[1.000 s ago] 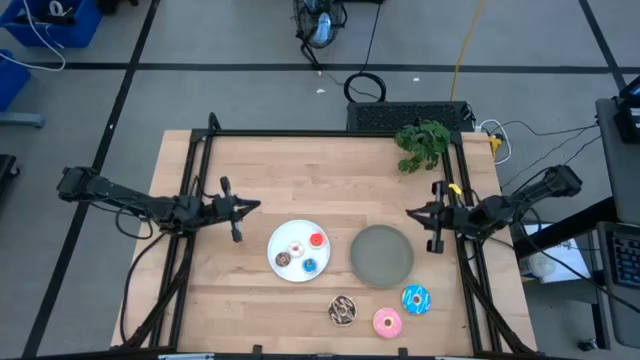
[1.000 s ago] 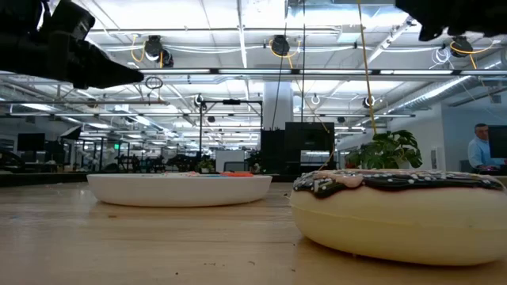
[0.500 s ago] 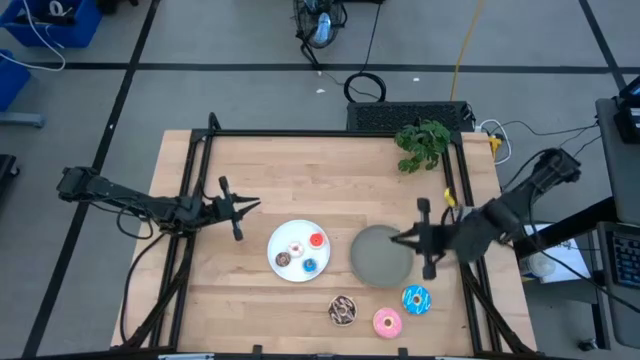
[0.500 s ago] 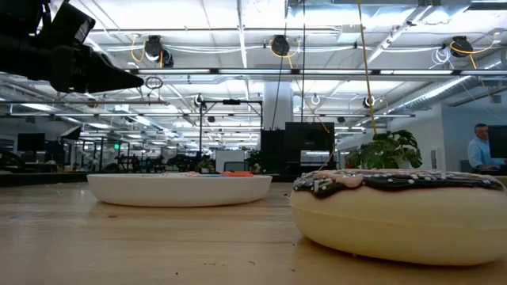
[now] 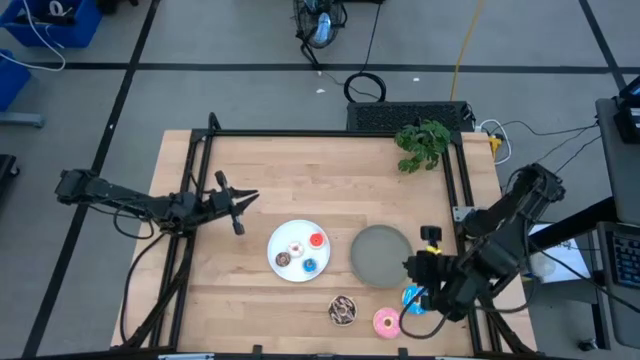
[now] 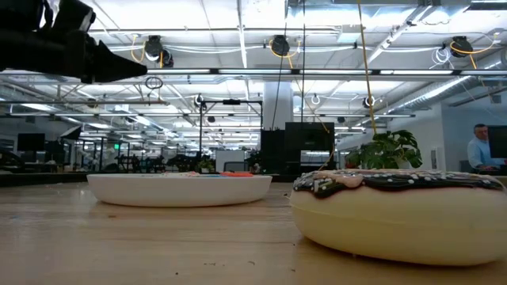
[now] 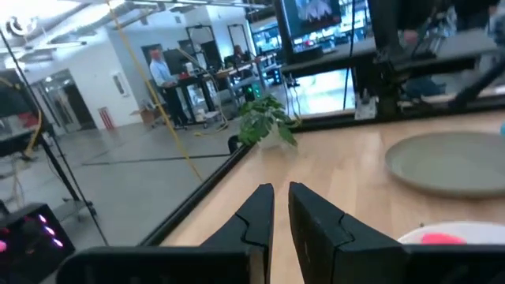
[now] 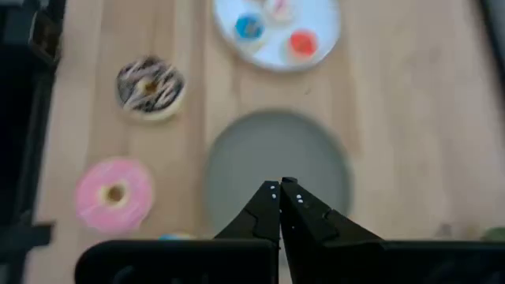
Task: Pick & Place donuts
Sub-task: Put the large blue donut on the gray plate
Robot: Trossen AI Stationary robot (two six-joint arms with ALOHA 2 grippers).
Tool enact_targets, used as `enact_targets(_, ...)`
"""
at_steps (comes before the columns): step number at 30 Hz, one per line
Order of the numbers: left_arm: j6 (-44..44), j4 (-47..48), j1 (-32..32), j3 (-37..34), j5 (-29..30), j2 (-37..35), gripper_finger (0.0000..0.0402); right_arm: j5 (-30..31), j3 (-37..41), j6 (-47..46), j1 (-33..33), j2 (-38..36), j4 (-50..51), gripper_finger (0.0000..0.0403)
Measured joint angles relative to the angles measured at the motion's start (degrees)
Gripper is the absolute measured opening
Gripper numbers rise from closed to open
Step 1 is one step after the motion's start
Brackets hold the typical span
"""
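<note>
Grey and bare, one plate (image 5: 381,254) lay on the table near its front right, with the white plate (image 5: 300,250) just to its left near the front middle. Four tiny donuts sat on the white plate: red (image 5: 317,240), pale pink (image 5: 296,249), brown (image 5: 283,260) and blue (image 5: 309,265). Three larger ones lay on the wood along the front edge, well clear of either plate: the chocolate-drizzled donut (image 5: 342,310), the pink donut (image 5: 387,322) beside it, and the blue sprinkled donut (image 5: 412,299), half hidden under the right arm.

The right gripper (image 8: 280,193) hung over the front right of the table, above the grey plate's right rim, with its jaws pressed together and nothing between them. In its wrist view the pink donut (image 8: 114,193) and the chocolate one (image 8: 150,84) showed off to one side, not under the fingers. The left gripper (image 5: 238,204) waited near the left edge behind the white plate, jaws all but together and empty.

No large donut looked lifted yet, so the task seemed near its start. The main risk from here was a descent with the jaws unopened: closed fingers would press on a ring or shove it across the wood rather than straddle it. The blue sprinkled donut lay closest under the arm, so a low sweep could knock it toward the front edge. A light toy ring pinched off-centre might also squirt out sideways.
</note>
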State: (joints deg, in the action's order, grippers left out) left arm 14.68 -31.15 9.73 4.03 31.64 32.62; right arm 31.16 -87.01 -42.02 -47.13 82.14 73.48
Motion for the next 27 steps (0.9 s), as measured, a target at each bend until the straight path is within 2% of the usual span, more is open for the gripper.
enact_targets(3, 3.22, -0.94, -0.46, -0.01, 0.04, 0.0, 0.0049, -2.74, -0.06, -3.14, 0.0, 1.84, 2.36, 0.0)
enact_targets(7, 6.33, -3.19, -1.14, 0.0, 0.02, -0.02, 0.0049, -2.93, -0.06, -8.27, 0.59, 3.9, 6.46, 0.0)
enact_targets(12, 8.43, -3.26, -1.61, -0.02, -0.03, -0.02, 0.0049, -4.37, 0.02, -11.7, 1.7, 5.79, 5.18, 0.0)
enact_targets(16, 7.21, -3.28, -1.61, -0.01, -0.09, -0.01, 0.0049, -4.96, 3.34, -15.69, 2.86, 5.87, 0.75, 0.0)
enact_targets(21, 4.63, -2.91, -1.61, -0.01, -0.1, -0.02, 0.0049, -12.89, 9.1, -17.31, 3.72, 5.91, -4.29, 0.0011)
enact_targets(27, 4.51, -1.77, -1.61, 0.0, -0.12, 0.0, 0.0049, -20.47, 15.22, -21.74, 3.96, 5.82, -6.52, 0.0061)
